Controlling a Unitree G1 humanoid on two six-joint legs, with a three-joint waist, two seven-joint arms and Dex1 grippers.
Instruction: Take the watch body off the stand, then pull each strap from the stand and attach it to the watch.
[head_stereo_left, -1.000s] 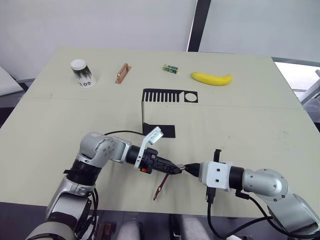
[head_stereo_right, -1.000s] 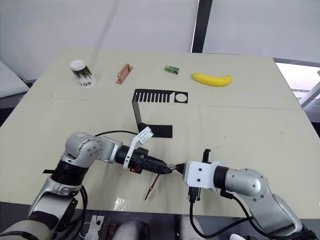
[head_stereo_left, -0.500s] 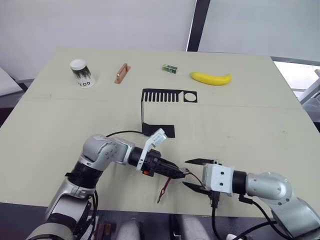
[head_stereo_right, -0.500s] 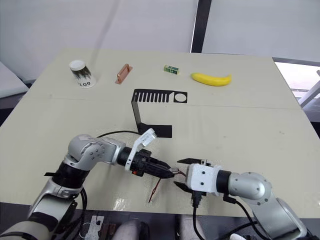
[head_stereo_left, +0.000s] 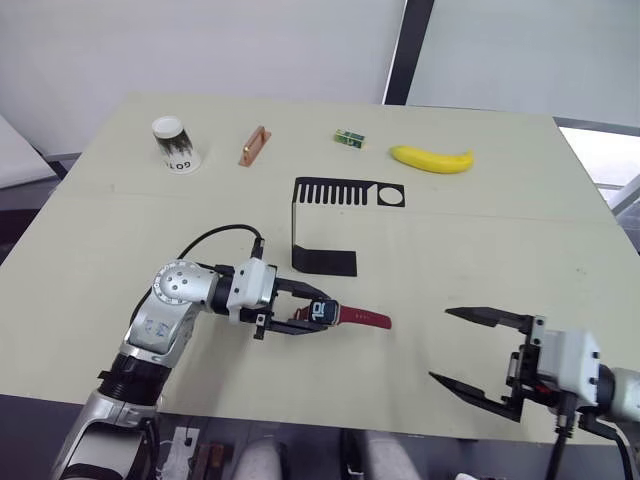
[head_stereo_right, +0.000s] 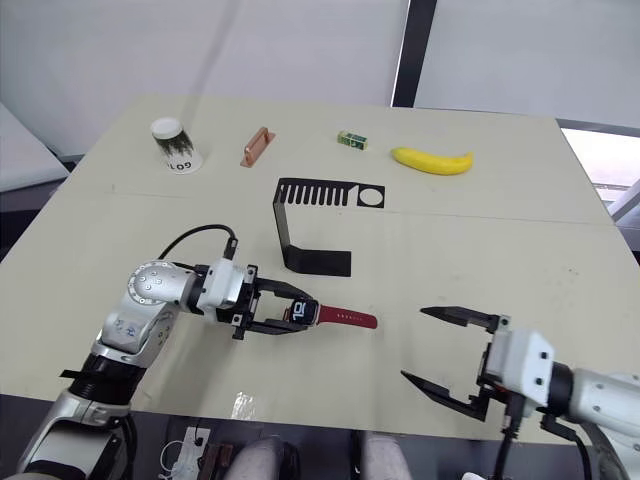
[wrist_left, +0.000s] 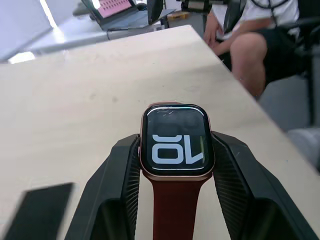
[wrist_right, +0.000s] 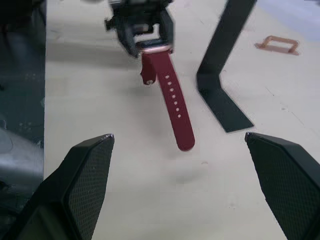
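- Since a second ago your right gripper (head_stereo_left: 478, 352) has let go and drawn back toward the table's near right corner; its two black fingers now stand wide apart with nothing between them.
- Your left gripper (head_stereo_left: 300, 306) has turned so the small rounded-square watch body (head_stereo_left: 320, 311), dark screen with light marks, now faces up; earlier one strap hung down from it over the table edge.
- Your left gripper is clamped on that watch body, one black finger (wrist_left: 118, 180) against each side of the rim, as the left wrist view shows plainly.
- One narrow dark red strap (head_stereo_left: 364, 319) is fixed to the watch and runs out flat over the beige table (head_stereo_left: 500, 240) toward your right gripper.
- A second dark red strap (wrist_left: 175, 210) leaves the opposite edge of the case and runs back between the left fingers; in the right wrist view a short red end (wrist_right: 148, 76) shows beside the case.
- Judging from this, the watch is off the thin black sheet-metal stand (head_stereo_left: 330, 225), whose comb-slotted top plate carries no strap, and both straps look attached. You cannot confirm from here that each is fully seated.
- The watch lies low over the table, just in front of the stand's base, well apart from your right gripper.
- What seems left: check the seating, then set the watch down.
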